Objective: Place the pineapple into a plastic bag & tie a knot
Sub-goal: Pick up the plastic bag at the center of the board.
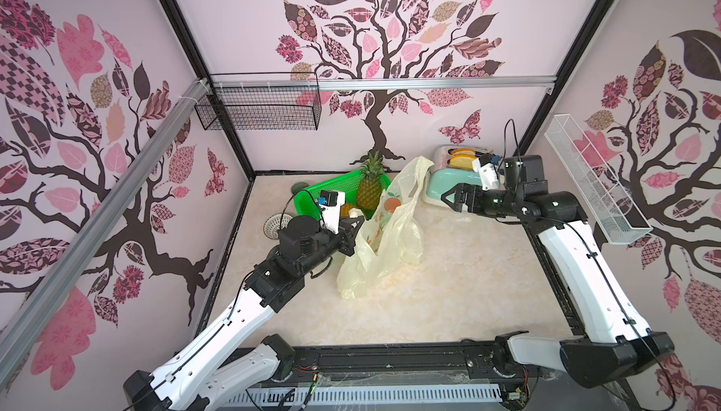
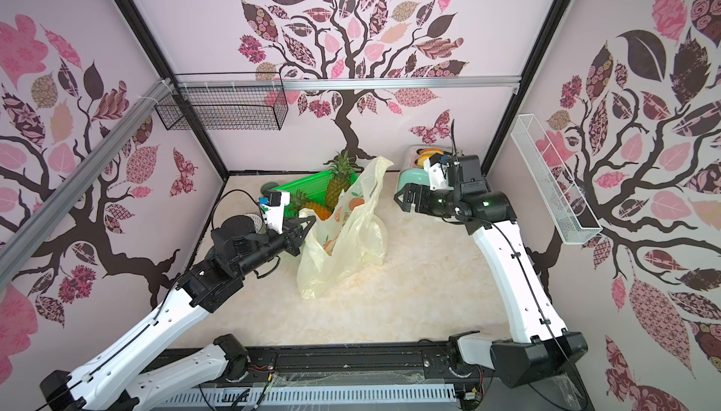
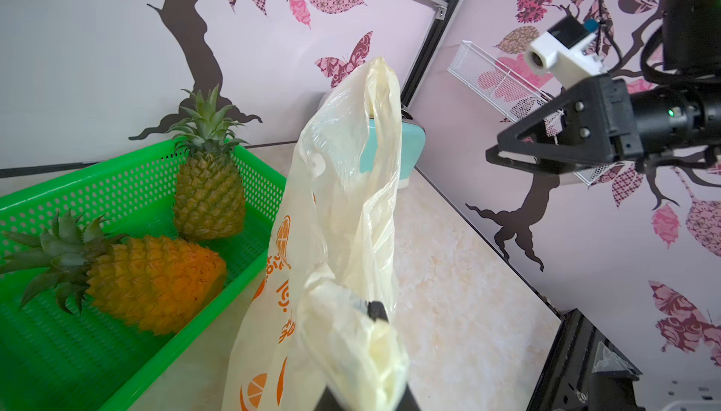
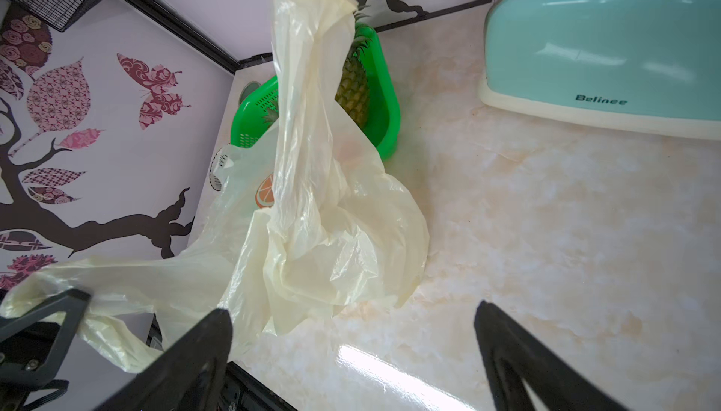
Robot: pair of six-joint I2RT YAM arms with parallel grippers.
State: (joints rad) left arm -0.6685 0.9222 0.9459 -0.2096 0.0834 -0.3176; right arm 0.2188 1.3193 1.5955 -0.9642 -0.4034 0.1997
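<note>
Left gripper (image 1: pixel 357 226) pinches the plastic bag (image 1: pixel 394 243) by a strap mid-table (image 1: pixel 448 296), while right gripper (image 1: pixel 448 198) gapes empty near the far-right corner.

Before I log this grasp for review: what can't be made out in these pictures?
Left gripper, left wrist view: jaws wrapped in plastic bag film.
Lying pineapple, in a top view: mostly behind the left arm's camera.
Toaster, right wrist view: cut off by the frame edge.

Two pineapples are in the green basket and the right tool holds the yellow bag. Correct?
No: the left tool holds the pale-yellow plastic bag, as the right wrist view shows; the right tool is open. The pineapples are in the green perforated basket.
</note>
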